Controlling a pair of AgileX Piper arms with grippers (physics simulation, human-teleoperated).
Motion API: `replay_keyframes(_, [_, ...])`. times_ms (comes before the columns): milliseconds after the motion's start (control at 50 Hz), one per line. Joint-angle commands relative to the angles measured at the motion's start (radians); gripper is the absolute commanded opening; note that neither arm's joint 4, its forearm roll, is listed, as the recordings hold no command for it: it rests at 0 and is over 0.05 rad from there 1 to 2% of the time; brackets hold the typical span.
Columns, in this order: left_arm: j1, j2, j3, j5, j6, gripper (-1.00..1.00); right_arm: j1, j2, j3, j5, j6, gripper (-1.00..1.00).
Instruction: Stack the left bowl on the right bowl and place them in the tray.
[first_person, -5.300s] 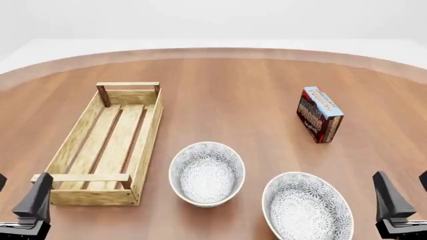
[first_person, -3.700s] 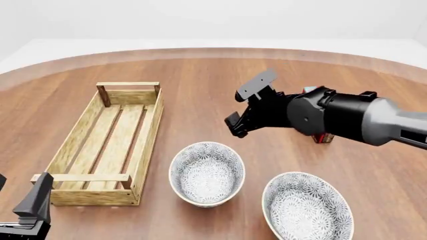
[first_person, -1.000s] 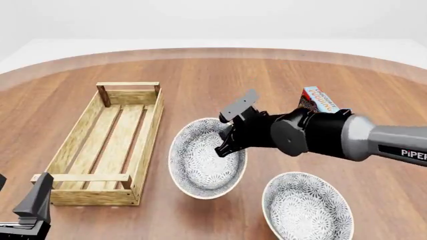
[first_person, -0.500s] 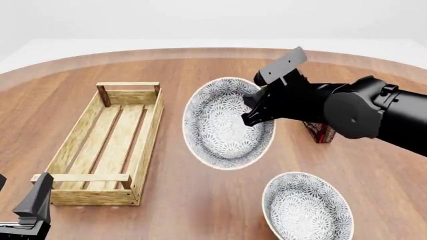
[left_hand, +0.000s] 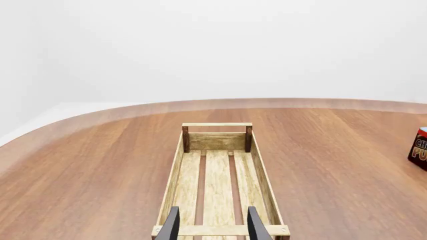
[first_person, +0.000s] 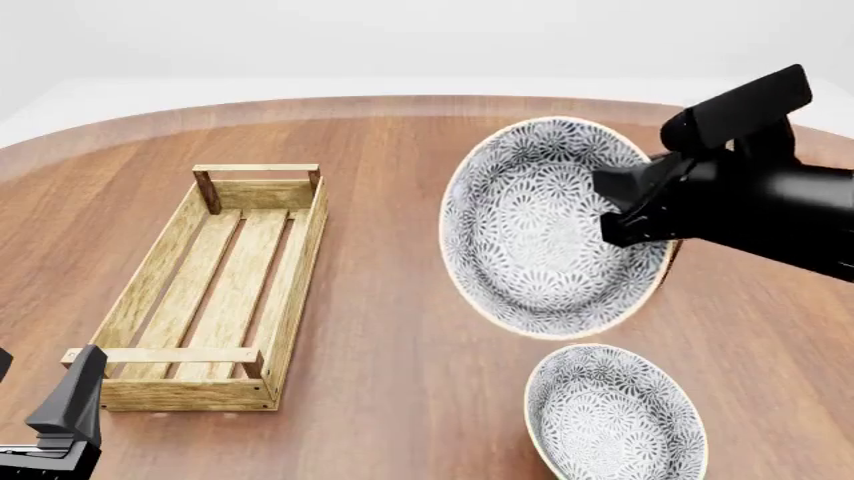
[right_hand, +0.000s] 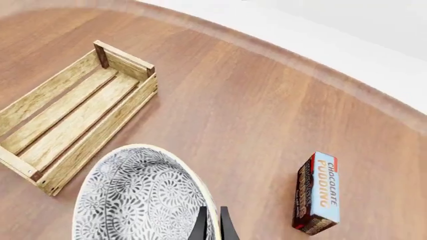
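far left, low in the front view: left gripper (first_person: 67, 420) parked near the tray's near end, fingers (left_hand: 171, 226) parted with nothing between them, aimed down the length of the tray (left_hand: 175, 165). tray itself lying lengthwise on the left of the table (first_person: 387, 410), slats bare, nothing in it.

centre: lifted bowl (first_person: 541, 230) hanging in the air, tipped steeply so its patterned inside faces the camera, above and a little beyond the second bowl (first_person: 614, 420), which sits flat on the wood at the near edge. not yet over it squarely; apart from it, no contact.

right: right gripper (first_person: 627, 205) pinched on the lifted bowl's right rim, fingers (right_hand: 200, 226) nearly together with only the thin wall between them, as seen from the right wrist. printed pudding box (right_hand: 317, 192) standing farther right, clear of the bowls.

likely trouble from here: an edge-only pinch on a heavy, tilted bowl, so slipping or swinging in the grasp on any quick move. lowered at this tilt, rim likely to strike the lower bowl's lip, skidding it toward the table's near edge or nesting crooked. released too high or off-centre, a bounce out. sweep to the right, a clip of the box.
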Motion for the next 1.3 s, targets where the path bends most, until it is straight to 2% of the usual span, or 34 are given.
replay_keyframes(20, [0.000, 0.000, 0.000, 0.000, 0.000, 1.00, -0.040, -0.134, 0.069, 0.043, 0.036, -1.00])
replay_keyframes(240, [0.000, 0.000, 0.000, 0.000, 0.000, 1.00, -0.066, -0.251, 0.132, 0.082, 0.087, -1.00])
replay_keyframes(440, [0.000, 0.000, 0.000, 0.000, 0.000, 1.00, -0.107, -0.352, 0.236, 0.099, 0.119, -1.00])
replay_keyframes(720, [0.000, 0.000, 0.000, 0.000, 0.000, 1.00, -0.131, -0.435, 0.309, 0.119, 0.152, -1.00])
replay_keyframes(960, [0.000, 0.000, 0.000, 0.000, 0.000, 1.00, -0.140, -0.463, 0.360, 0.107, 0.175, -1.00])
replay_keyframes(1300, [0.000, 0.000, 0.000, 0.000, 0.000, 1.00, -0.153, -0.482, 0.511, 0.039, 0.235, -1.00])
